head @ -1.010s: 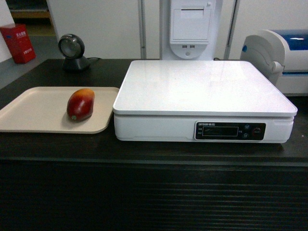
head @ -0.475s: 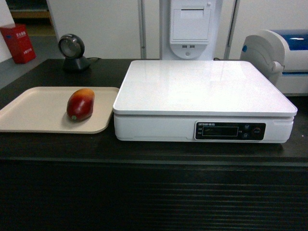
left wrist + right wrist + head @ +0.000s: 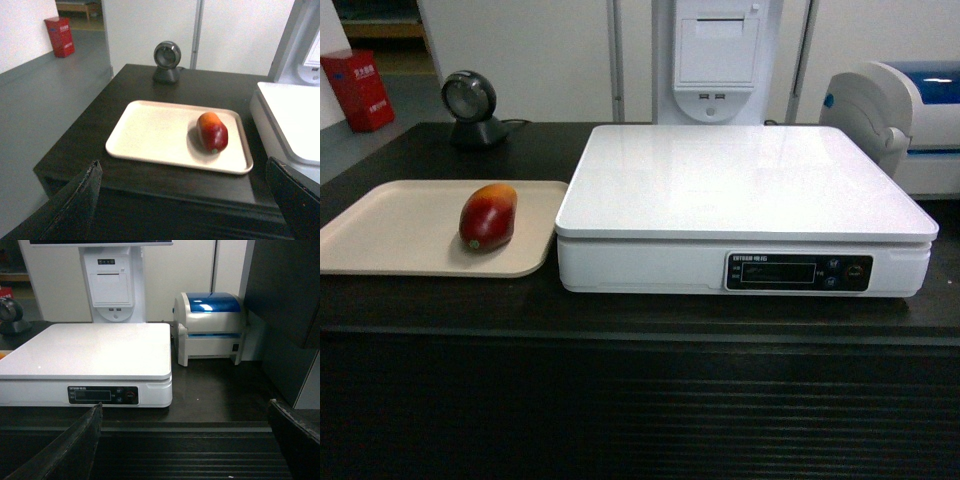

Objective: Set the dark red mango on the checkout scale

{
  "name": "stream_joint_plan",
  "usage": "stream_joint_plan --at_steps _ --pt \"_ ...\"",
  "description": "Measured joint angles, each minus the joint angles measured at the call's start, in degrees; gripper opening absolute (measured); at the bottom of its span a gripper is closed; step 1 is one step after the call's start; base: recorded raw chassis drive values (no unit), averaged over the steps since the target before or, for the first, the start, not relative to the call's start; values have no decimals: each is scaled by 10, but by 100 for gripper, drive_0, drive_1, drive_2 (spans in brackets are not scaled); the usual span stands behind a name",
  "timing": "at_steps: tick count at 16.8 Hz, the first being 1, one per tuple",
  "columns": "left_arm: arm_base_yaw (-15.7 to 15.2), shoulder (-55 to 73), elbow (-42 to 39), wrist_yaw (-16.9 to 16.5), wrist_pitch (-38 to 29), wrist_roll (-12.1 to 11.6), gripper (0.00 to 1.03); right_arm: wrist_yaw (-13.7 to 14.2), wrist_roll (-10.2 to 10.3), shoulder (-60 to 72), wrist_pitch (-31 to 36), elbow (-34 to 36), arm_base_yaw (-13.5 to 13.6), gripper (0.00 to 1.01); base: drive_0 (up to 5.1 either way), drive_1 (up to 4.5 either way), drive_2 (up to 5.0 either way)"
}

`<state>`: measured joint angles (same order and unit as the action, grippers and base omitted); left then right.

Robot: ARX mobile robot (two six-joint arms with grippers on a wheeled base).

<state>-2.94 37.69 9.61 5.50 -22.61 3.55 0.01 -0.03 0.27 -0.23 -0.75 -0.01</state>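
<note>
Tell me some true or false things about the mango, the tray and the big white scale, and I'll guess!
1. The dark red mango lies on the beige tray. True.
2. The scale already has fruit on top. False: its white platform is bare.
3. The tray sits to the left of the scale on the checkout. True.
4. The left gripper is holding the mango. False: its fingers are wide apart, short of the counter, and the mango lies untouched.
5. A round black scanner stands behind the tray. True.
</note>
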Motion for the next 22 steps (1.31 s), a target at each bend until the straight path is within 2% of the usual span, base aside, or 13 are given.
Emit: stream_joint_plan --at_steps 1,2,3,5,6,8,13,14,17,19,22 --pt "-25 82 30 -42 -63 -7 98 0 0 0 0 0 0 98 0 0 0" --pt "-37 178 75 -78 -121 -18 98 0 0 0 0 0 0 98 0 0 0" --pt "-37 255 116 -108 -146 -25 98 0 0 0 0 0 0 98 0 0 0" --pt "-25 398 201 -166 -114 -27 98 0 0 0 0 0 0 98 0 0 0" --pt "-13 461 245 -177 -96 -34 98 0 0 0 0 0 0 98 0 0 0" --pt "6 565 339 -187 -52 -52 98 0 0 0 0 0 0 98 0 0 0" --pt "33 733 530 -191 60 -60 98 0 0 0 0 0 0 98 0 0 0" --pt "37 754 556 -197 79 -63 98 0 0 0 0 0 0 98 0 0 0" --pt "40 803 623 -190 122 -73 98 0 0 0 0 0 0 98 0 0 0" --pt "39 827 657 -174 144 -72 98 0 0 0 0 0 0 98 0 0 0" --pt "30 844 691 -175 167 -68 98 0 0 0 0 0 0 98 0 0 0"
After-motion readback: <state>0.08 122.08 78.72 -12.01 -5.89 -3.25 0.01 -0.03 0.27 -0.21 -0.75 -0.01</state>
